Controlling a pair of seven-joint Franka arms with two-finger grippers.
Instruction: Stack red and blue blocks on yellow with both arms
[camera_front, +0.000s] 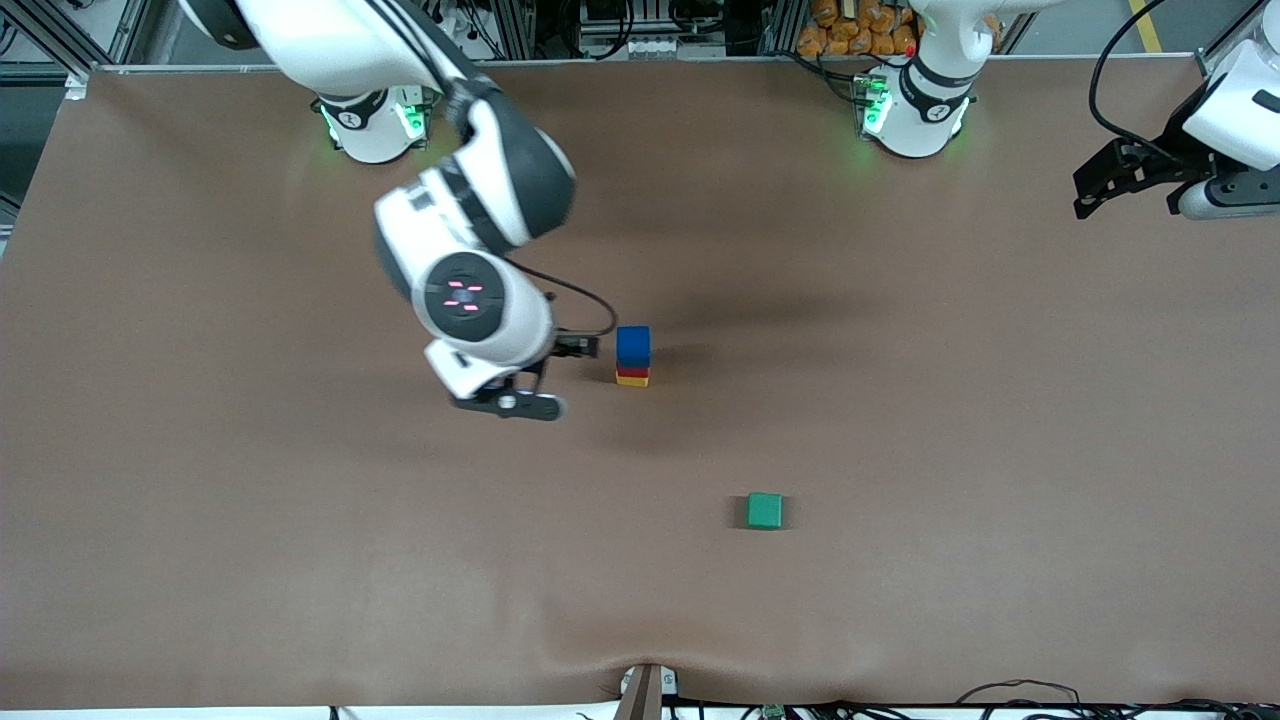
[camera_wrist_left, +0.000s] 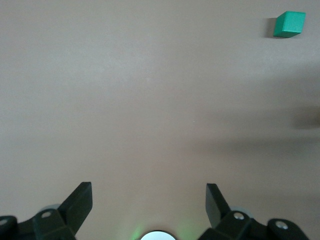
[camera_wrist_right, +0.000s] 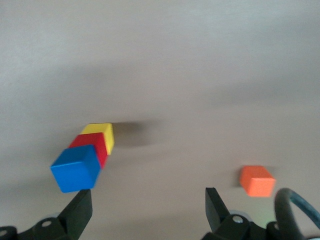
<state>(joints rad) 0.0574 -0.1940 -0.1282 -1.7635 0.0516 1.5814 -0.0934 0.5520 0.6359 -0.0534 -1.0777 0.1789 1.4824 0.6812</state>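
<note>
Now blue block (camera_front: 632, 343) tops red block (camera_front: 632, 370) on yellow (camera_front: 632, 380); right tool (camera_front: 545, 377) beside stack, left tool (camera_front: 1120, 180) both wide, empty.

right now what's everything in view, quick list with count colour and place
blue block: 1, deep blue, top of the stack near the table's middle
red block: 1, crimson, in the stack between the blue and the yellow
yellow block: 1, bright yellow, bottom of the stack, on the table
green cube: 1, green, alone on the table, nearer the front camera than the stack
orange cube: 1, orange-red, on the table, seen only in the right wrist view, apart from the stack
table: 1, brown
right gripper: 1, black, open and empty, beside the stack
left gripper: 1, black, open and empty, waiting at the left arm's end of the table
</note>
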